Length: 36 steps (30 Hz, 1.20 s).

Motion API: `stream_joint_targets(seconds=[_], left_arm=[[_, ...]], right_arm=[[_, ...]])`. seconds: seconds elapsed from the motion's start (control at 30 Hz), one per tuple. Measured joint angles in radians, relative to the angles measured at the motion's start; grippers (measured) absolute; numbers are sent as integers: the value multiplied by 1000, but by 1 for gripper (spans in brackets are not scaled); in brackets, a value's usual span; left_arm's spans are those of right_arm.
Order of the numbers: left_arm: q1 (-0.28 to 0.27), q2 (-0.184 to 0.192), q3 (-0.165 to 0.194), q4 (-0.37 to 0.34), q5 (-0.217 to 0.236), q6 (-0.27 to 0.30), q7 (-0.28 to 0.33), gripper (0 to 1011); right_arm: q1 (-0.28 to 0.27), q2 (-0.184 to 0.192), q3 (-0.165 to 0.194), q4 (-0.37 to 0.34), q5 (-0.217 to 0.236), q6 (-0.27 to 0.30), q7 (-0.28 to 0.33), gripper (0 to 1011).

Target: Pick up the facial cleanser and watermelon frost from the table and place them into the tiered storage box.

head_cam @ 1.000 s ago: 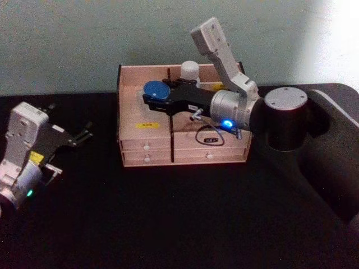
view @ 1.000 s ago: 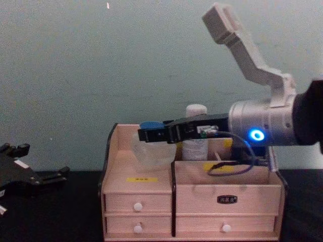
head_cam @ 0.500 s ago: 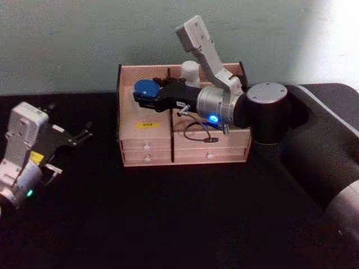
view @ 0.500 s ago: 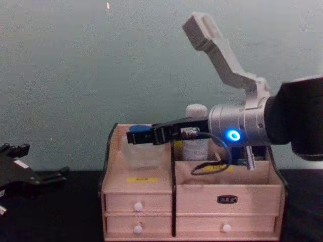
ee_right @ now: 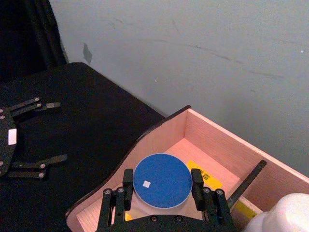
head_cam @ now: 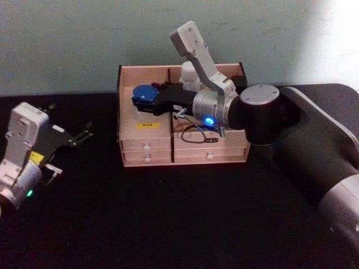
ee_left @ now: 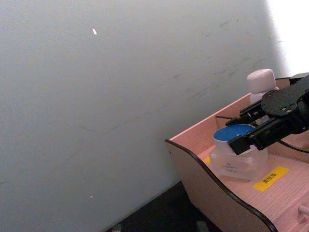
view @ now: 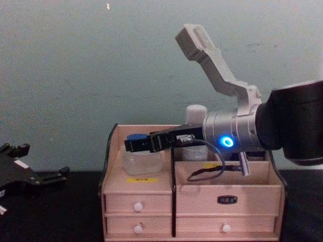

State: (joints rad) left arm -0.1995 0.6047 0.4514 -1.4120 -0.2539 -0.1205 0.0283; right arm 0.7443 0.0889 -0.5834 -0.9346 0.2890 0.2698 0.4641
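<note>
My right gripper reaches over the tiered storage box, a light wooden organiser with drawers. It is shut on a clear jar with a blue lid, which I take for the watermelon frost. Seen from the chest, the jar sits low in the box's left compartment above a yellow label, the right gripper clamping its lid. A white-capped bottle, apparently the facial cleanser, stands in the back compartment. My left gripper is parked open at the table's left.
The black table stretches in front of the box. A pale wall rises close behind it. A dark divider splits the box's front into left and right drawers with white knobs.
The right gripper has carried the blue-lidded jar leftward and down, within the box's left compartment. The left arm has stayed still.
</note>
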Motion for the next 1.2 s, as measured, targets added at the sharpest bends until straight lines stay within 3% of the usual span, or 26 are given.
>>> stream_joint_targets(seconds=[0.4,0.8,1.2], left_arm=[[0,0,0,0,0,0,0,1001],[0,0,0,0,0,0,0,1001],[0,0,0,0,0,0,0,1001]], right_arm=[[0,0,0,0,-2,2,-1,712],[-1,1,0,1,-2,6,-1,1002],[-1,1,1,-2,-1,5,0,1000]])
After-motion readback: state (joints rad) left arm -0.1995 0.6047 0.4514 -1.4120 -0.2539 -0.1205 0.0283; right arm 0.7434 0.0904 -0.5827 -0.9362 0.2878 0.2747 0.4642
